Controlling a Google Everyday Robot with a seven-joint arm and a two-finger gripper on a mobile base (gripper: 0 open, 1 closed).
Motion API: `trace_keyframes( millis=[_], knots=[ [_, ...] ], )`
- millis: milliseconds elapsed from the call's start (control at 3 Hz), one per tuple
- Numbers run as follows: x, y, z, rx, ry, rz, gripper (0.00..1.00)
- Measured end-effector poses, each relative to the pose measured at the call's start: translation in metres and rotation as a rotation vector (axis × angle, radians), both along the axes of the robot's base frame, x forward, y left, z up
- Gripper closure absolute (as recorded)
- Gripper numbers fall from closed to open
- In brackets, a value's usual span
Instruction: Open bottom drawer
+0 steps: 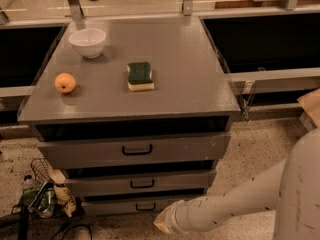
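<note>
A grey cabinet has three stacked drawers. The bottom drawer (110, 205) is the slimmest front, down near the floor, with a small black pull handle (145, 206). It sits a small gap below the middle drawer (100, 185). My white arm (240, 199) reaches in from the lower right. The gripper (162, 223) is low in front of the cabinet, just below and to the right of the bottom drawer's handle. Its far end is in plain view.
On the cabinet top (190, 64) sit a white bowl (87, 42), an orange fruit (65, 82) and a green-and-yellow sponge (140, 76). A wire basket with bottles and cables (42, 194) lies on the floor at the left. A top drawer (75, 151) carries the biggest handle.
</note>
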State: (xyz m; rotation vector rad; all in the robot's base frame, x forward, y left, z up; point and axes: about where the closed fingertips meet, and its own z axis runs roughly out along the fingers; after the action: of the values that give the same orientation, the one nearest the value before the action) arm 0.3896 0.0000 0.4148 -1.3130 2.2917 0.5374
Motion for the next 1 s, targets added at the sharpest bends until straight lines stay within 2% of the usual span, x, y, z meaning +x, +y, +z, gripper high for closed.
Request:
trace_keyframes(
  millis=[333, 667, 1000],
  knots=[
    [0.011, 0.008, -0.011, 0.031, -0.013, -0.013, 1.0],
    [0.018, 0.013, -0.022, 0.039, 0.0, -0.014, 1.0],
    [0.018, 0.013, -0.022, 0.04, 0.0, -0.014, 0.81]
  ],
)
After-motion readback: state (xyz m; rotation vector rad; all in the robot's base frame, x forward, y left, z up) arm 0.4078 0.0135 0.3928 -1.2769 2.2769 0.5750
